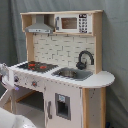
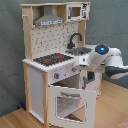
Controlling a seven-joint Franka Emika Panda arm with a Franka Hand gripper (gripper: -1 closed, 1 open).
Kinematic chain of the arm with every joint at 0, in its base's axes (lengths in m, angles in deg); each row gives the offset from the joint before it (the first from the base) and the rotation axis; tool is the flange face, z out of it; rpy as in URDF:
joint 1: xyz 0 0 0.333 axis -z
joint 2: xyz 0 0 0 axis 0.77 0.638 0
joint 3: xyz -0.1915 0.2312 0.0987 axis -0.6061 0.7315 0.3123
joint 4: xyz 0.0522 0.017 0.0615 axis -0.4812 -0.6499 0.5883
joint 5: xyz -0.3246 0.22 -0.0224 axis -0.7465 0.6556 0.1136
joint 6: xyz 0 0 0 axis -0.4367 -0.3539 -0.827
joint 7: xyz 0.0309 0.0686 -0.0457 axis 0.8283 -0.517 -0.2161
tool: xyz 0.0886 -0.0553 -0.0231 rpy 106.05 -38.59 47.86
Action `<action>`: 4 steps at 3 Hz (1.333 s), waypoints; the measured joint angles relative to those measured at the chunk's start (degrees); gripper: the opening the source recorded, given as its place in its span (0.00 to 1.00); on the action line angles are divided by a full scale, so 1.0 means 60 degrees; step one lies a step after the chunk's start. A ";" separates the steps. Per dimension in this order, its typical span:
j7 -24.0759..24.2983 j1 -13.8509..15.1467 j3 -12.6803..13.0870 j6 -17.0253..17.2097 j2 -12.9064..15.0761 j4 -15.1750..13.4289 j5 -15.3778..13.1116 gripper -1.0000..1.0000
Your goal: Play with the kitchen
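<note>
- Toy kitchen (image 1: 65, 75), one: white and light wood, standing on a wooden floor (image 2: 20, 117) before a grey curtain (image 1: 116, 45).
- Fittings, one each: black-red stovetop (image 2: 52, 59), grey sink (image 1: 73, 74), black faucet (image 1: 85, 58), hood (image 1: 40, 25), microwave (image 1: 75, 23).
- Oven door (image 2: 70, 102), below the stovetop: hangs open.
- Gripper (image 2: 89, 75), at the kitchen's front edge beside the sink: cannot tell how the jaws stand.
</note>
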 joint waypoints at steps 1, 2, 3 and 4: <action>0.0006 -0.0226 -0.0045 0.0549 -0.0767 0.0327 -0.0508 1.00; -0.0018 -0.0261 0.0053 0.0831 -0.1698 0.0598 -0.1030 1.00; -0.0039 -0.0261 0.0158 0.0793 -0.2551 0.0691 -0.1534 1.00; -0.0038 -0.0260 0.0189 0.0598 -0.3385 0.0907 -0.1995 1.00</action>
